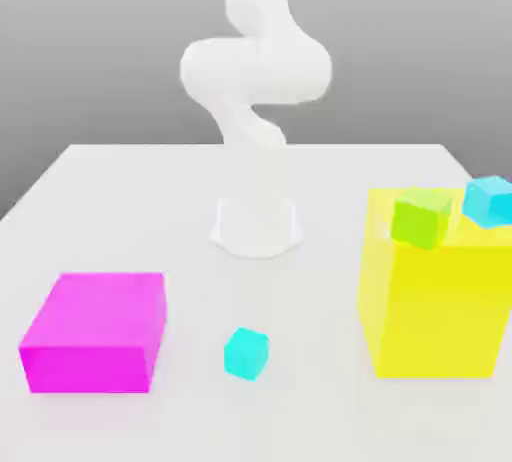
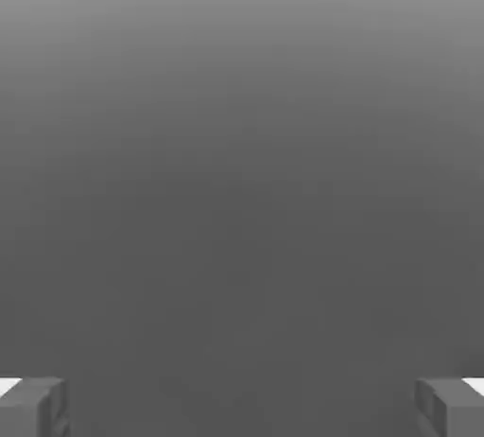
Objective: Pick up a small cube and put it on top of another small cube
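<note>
White bench is carrying the turquoise cube near its front edge, and the end effector, spreading wide, is nowhere near any cube.

No text, label, brand, number or sign can be read anywhere in either view.
</note>
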`<action>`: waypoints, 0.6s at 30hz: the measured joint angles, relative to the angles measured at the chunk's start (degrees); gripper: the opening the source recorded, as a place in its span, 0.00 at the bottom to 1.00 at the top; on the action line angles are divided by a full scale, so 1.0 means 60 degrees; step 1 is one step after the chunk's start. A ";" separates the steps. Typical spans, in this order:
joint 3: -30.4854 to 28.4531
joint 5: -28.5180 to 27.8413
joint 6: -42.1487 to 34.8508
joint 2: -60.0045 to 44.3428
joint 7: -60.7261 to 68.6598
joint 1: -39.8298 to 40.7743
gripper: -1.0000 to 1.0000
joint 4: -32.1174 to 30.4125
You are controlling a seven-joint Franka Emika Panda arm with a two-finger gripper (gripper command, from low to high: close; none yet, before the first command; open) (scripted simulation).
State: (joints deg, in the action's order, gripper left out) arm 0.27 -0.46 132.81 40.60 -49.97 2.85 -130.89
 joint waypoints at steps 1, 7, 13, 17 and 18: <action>0.0013 -0.0038 0.0074 -0.0376 -0.0300 0.0197 0.50 0.0064; -0.0014 -0.0283 0.0484 -0.2485 -0.2005 0.1199 0.50 0.0424; -0.0272 -0.0471 0.0887 -0.4562 -0.3645 0.1981 0.50 0.0779; -0.0595 -0.0466 0.1163 -0.5945 -0.4646 0.2453 0.50 0.1014; -0.0642 -0.0426 0.1231 -0.6291 -0.4867 0.2598 0.50 0.1073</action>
State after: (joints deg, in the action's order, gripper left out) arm -3.58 -3.01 140.19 2.85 -79.17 18.44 -124.45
